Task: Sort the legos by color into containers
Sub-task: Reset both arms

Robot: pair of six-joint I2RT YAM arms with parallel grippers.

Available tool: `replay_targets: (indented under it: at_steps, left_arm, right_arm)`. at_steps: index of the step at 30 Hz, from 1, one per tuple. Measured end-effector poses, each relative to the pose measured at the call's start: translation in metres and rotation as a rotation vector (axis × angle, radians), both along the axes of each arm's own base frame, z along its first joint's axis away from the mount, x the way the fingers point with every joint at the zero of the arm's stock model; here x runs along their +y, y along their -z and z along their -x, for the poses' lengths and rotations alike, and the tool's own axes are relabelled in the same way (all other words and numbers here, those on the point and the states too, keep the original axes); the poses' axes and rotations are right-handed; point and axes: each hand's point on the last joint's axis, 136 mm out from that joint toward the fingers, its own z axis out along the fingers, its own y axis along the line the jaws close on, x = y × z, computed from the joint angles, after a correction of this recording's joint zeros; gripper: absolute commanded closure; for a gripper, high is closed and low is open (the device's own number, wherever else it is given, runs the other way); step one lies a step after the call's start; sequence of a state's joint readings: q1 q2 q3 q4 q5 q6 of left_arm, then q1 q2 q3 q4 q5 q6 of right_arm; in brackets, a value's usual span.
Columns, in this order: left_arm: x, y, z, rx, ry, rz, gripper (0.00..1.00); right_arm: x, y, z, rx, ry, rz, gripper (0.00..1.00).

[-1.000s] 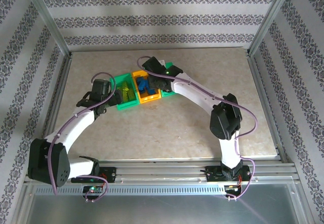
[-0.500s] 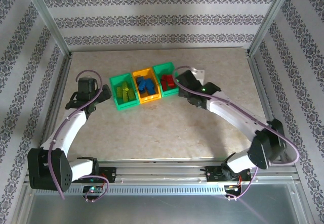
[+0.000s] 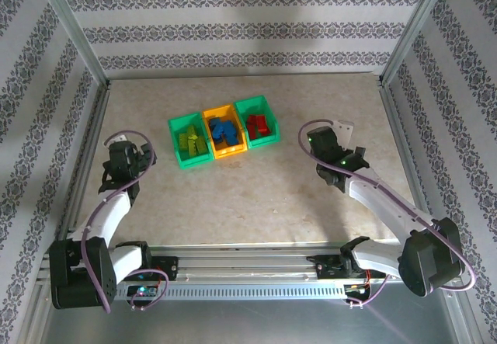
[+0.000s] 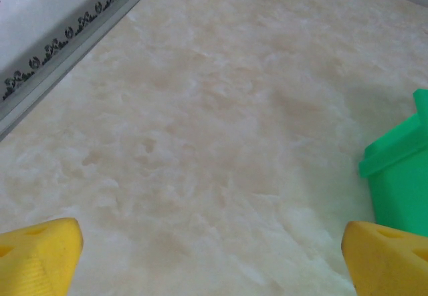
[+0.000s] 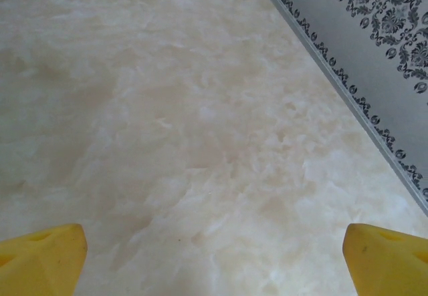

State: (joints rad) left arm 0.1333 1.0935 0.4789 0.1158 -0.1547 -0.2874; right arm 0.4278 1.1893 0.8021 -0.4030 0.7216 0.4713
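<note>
pale marbled stone-look counter (image 3: 256,196) carries everything. patterned wallpaper panels (image 3: 248,18) close it in at the back and sides.

white left arm (image 3: 105,212) is bent low near the counter's left edge. white right arm (image 3: 388,204) is bent low toward the right side. both stand well apart from the bins.

three small open-top plastic bins sit side by side in a slightly angled row at centre back: bright green left bin (image 3: 174,136), orange-yellow middle bin (image 3: 233,153), bright green right bin (image 3: 264,141).

legos lie inside the bins by colour: yellow-green studded bricks (image 3: 192,140) in the left bin, blue studded bricks (image 3: 225,130) in the middle bin, red studded bricks (image 3: 260,125) in the right bin. pieces are too small to count.

left tool (image 4: 212,259): yellow fingers (image 4: 40,259) spread fully apart, holding nothing, over bare counter. a corner of the left bin shows just beside its right finger in the left wrist view.

right tool (image 5: 214,259): yellow fingers (image 5: 384,259) spread fully apart, holding nothing, over bare counter near the right wall rail (image 5: 348,89).
</note>
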Motion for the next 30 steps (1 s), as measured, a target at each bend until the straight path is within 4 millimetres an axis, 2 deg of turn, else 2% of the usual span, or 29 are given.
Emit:
replay_targets:
  at_steps: [8, 11, 15, 20, 23, 30]
  left_arm:
    - [-0.009, 0.003, -0.02, -0.139, 0.113, -0.075, 0.0]
    - [-0.016, 0.005, -0.025, -0.159, 0.171, -0.084, 0.0]
    - [-0.024, -0.012, -0.032, -0.239, 0.229, -0.109, 0.0]
    - [-0.032, -0.018, -0.035, -0.268, 0.276, -0.105, 0.0]
    - [-0.035, -0.012, -0.035, -0.268, 0.292, -0.096, 0.0]
    - [-0.039, 0.021, -0.029, -0.213, 0.31, -0.071, 0.0]
  right_arm:
    - [-0.002, 0.03, -0.005, -0.065, -0.139, 0.146, 0.02]
    - [-0.007, 0.024, -0.01, -0.123, -0.149, 0.133, 0.02]
    - [-0.018, 0.01, -0.014, -0.217, -0.132, 0.092, 0.02]
    - [-0.03, 0.007, -0.01, -0.28, -0.121, 0.051, 0.02]
    - [-0.036, 0.008, -0.008, -0.291, -0.115, 0.037, 0.02]
    - [-0.036, 0.01, -0.01, -0.308, -0.141, 0.007, 0.02]
